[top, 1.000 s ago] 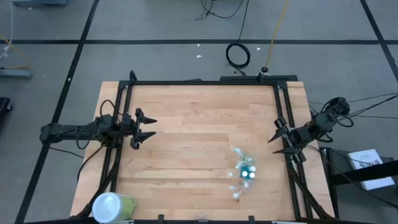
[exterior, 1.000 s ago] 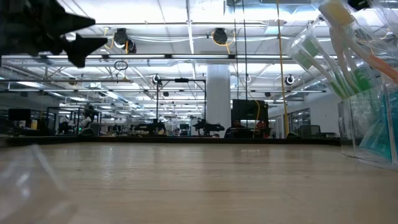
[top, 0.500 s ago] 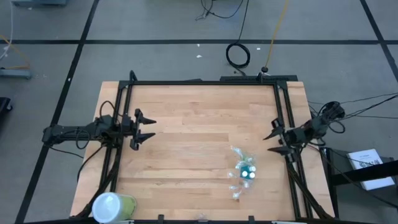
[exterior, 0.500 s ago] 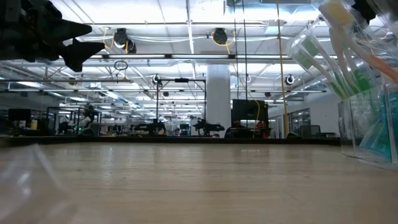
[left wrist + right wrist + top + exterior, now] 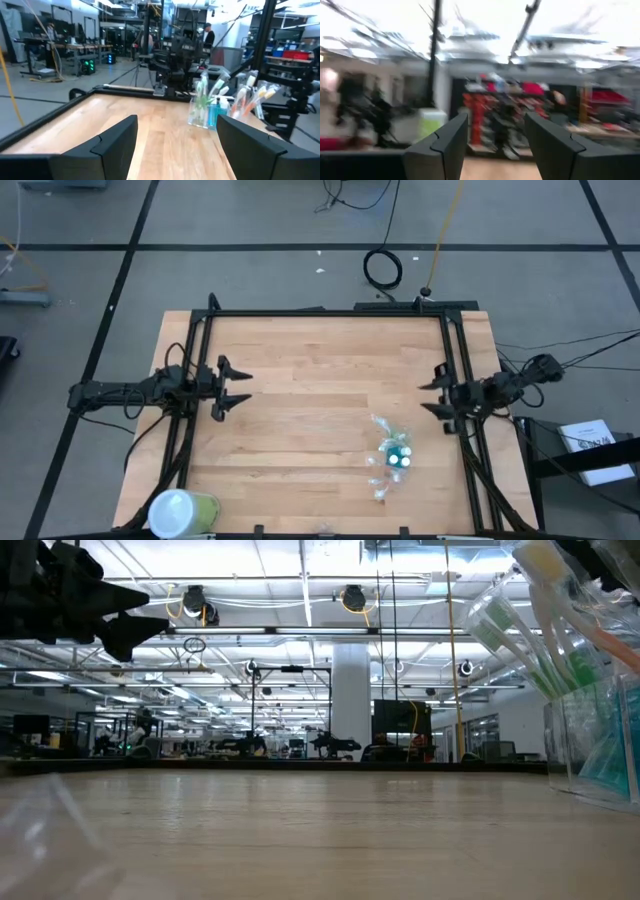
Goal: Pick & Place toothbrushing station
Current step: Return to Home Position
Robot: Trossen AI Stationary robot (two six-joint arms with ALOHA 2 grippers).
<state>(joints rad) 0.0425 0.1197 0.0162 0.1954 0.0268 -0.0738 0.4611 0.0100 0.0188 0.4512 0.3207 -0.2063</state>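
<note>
Left gripper (image 5: 146, 612) high above wooden table (image 5: 320, 835); slanting toothbrushes (image 5: 548, 610) in clear holder (image 5: 592, 735).

I can read no word, brand or number anywhere in my views. Off the table (image 5: 320, 370) at about four o'clock lies a white box (image 5: 590, 448) with what may be dark print, too small for me to make out. The teal tubes (image 5: 214, 112) in the clear holder (image 5: 196, 116) show no legible label.

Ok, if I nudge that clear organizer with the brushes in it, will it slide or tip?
Probably tips: the clear organizer looks thin and light, while the toothbrushes lean out well above its rim, so it seems top-heavy. On the smooth wooden table a low push may slide it instead.
</note>
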